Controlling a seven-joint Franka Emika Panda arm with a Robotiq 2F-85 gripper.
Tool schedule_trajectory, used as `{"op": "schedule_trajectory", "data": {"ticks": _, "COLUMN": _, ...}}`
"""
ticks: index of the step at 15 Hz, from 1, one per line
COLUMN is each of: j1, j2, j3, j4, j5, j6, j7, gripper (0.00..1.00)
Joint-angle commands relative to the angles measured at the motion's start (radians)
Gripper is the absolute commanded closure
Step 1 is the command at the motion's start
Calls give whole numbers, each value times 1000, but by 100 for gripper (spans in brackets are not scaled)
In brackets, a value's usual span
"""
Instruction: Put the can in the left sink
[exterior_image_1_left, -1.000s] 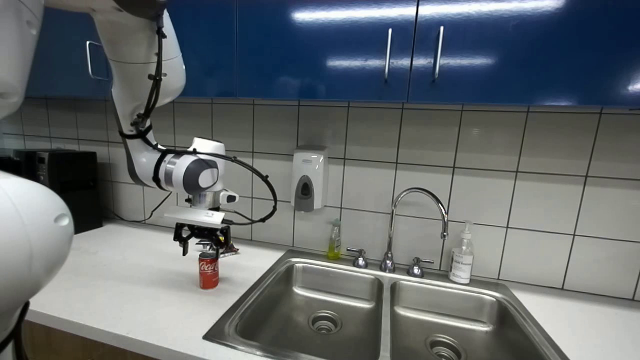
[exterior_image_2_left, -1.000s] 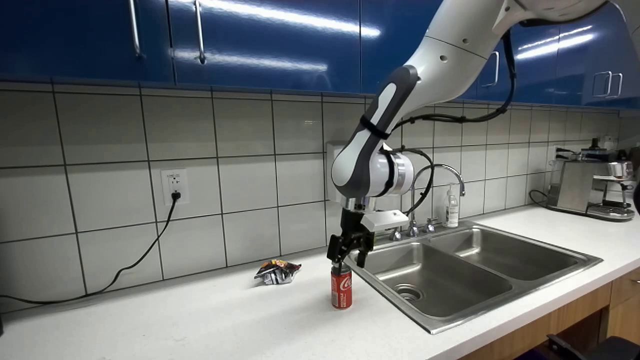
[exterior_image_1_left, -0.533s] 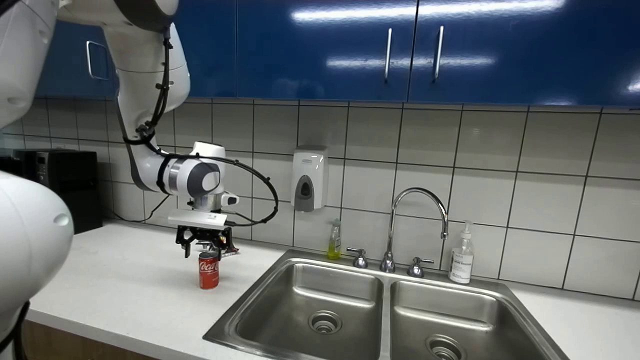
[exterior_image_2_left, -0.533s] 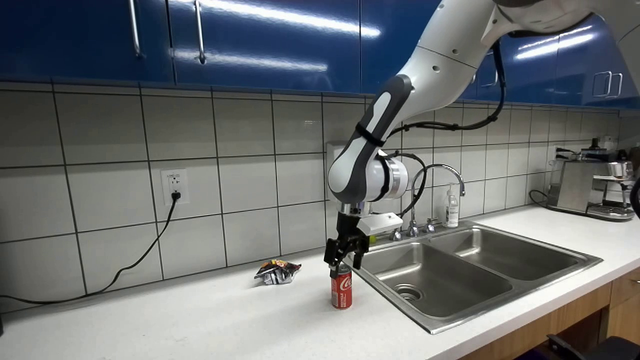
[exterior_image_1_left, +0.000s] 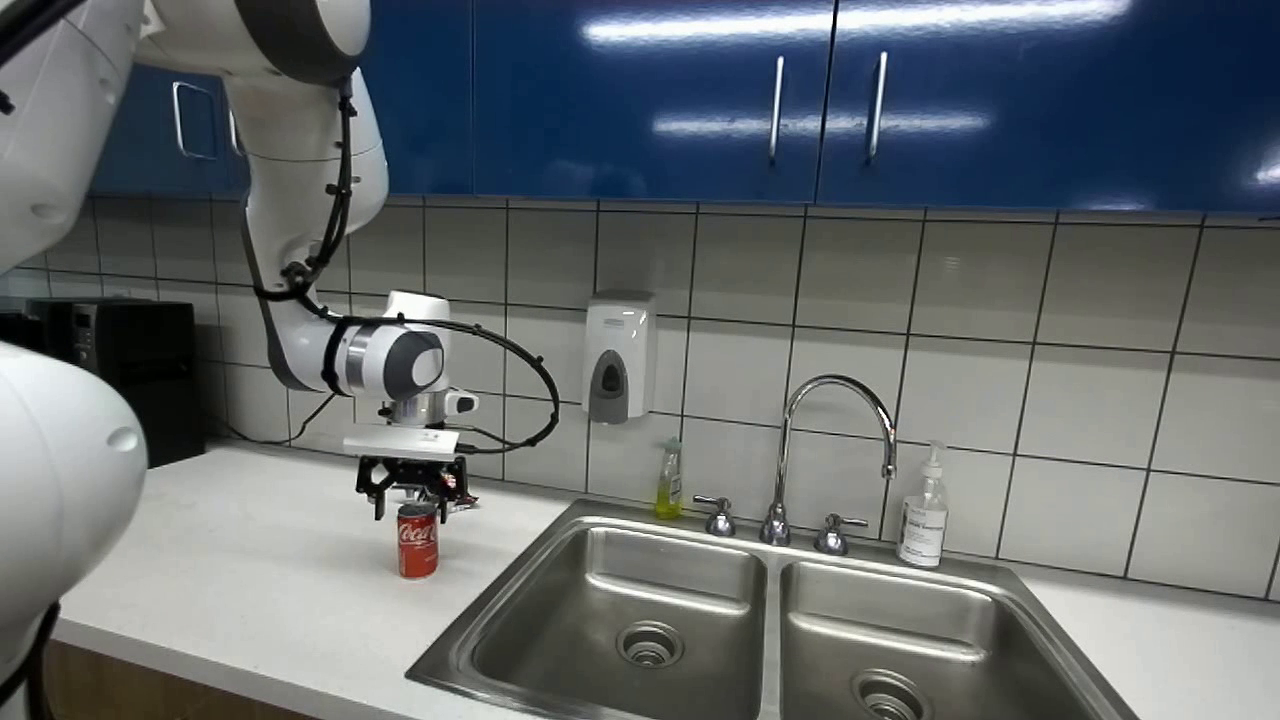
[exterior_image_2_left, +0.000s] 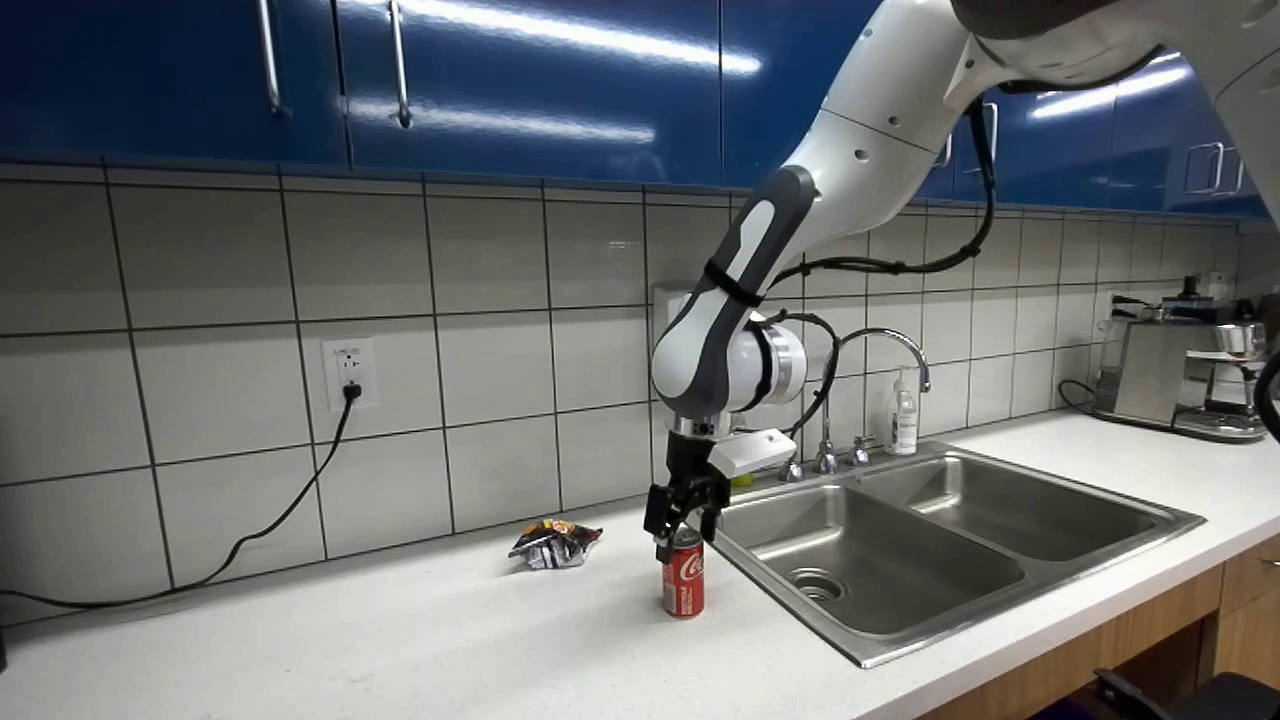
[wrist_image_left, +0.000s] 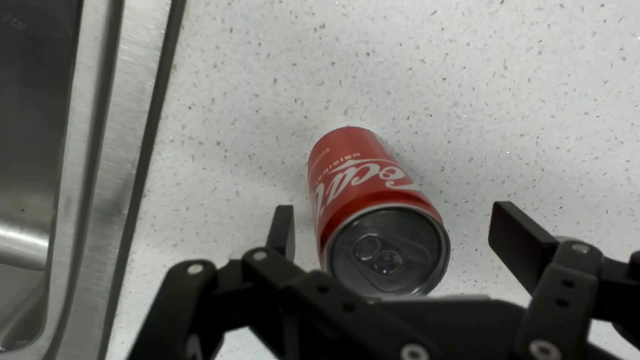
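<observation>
Lowered slightly, my gripper (wrist_image_left: 392, 220) stands spread wide at the top of the can (wrist_image_left: 377, 210).
I have room on either side; the can stands upright, unmoved, on the counter (exterior_image_1_left: 250, 560) near the edge of the left sink (exterior_image_1_left: 560, 620).

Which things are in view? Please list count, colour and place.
counter: one, white, across scene
tiles: many, white, behind counter
upper cabinets: several, blue, above tiles
left sink: one, grey, in counter
right sink: one, grey, beside left sink
can: one, red, upright beside left sink
wrapper: one, multicoloured, on counter
faucet with levers: one, chrome, behind sinks
small bottle: one, yellow, behind left sink
pump bottle: one, whitish, behind right sink
dispenser: one, white-grey, on tiles
outlet: one, white, on tiles
coffee machine: one, silver, on counter
appliance: one, black, on counter
arm: one, white, over counter
gripper: one, black, open over can
</observation>
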Motion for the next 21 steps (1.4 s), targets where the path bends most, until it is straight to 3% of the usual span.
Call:
{"op": "schedule_trajectory", "data": {"ticks": 1, "j1": -15, "j2": 31, "j3": 14, "j4": 36, "j5": -51, "j6": 2, "j7": 44, "gripper": 0}}
{"op": "schedule_trajectory", "data": {"ticks": 11, "j1": -6, "j2": 76, "j3": -1, "j4": 85, "j5": -107, "j6": -6, "j7": 89, "gripper": 0}}
{"op": "schedule_trajectory", "data": {"ticks": 12, "j1": -7, "j2": 79, "j3": -2, "j4": 89, "j5": -110, "j6": -11, "j7": 91, "gripper": 25}}
{"op": "schedule_trajectory", "data": {"ticks": 14, "j1": -5, "j2": 82, "j3": -7, "j4": 93, "j5": -118, "j6": -13, "j7": 100, "gripper": 34}}
{"op": "schedule_trajectory", "data": {"ticks": 17, "j1": -2, "j2": 85, "j3": -11, "j4": 96, "j5": -126, "j6": -20, "j7": 110, "gripper": 60}}
{"op": "schedule_trajectory", "data": {"ticks": 21, "j1": 2, "j2": 77, "j3": -15, "j4": 95, "j5": -131, "j6": -41, "j7": 139, "gripper": 62}}
